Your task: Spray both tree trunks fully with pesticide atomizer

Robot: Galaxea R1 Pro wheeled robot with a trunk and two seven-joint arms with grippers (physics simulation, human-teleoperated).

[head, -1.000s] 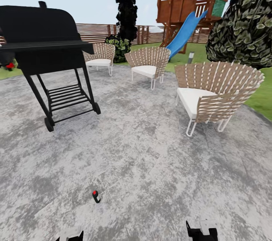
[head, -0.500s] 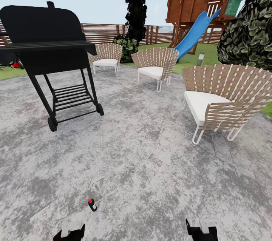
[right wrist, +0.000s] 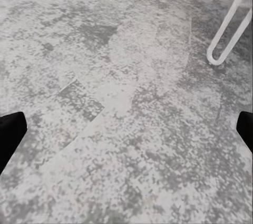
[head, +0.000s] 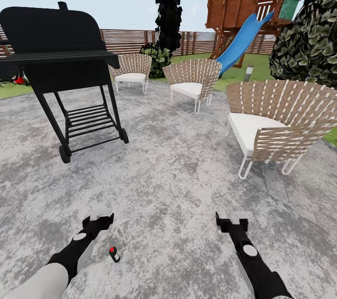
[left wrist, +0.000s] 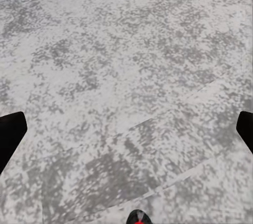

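The head camera looks from high up, forward and down over the grey patio (head: 178, 182). Each wrist camera looks down at that same patio from much closer. The right wrist camera also catches the near chair's white leg (right wrist: 229, 29).

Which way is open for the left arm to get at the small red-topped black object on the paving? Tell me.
Probably yes, from above: the left end effector hangs open just beyond the small object, with only bare paving between them.
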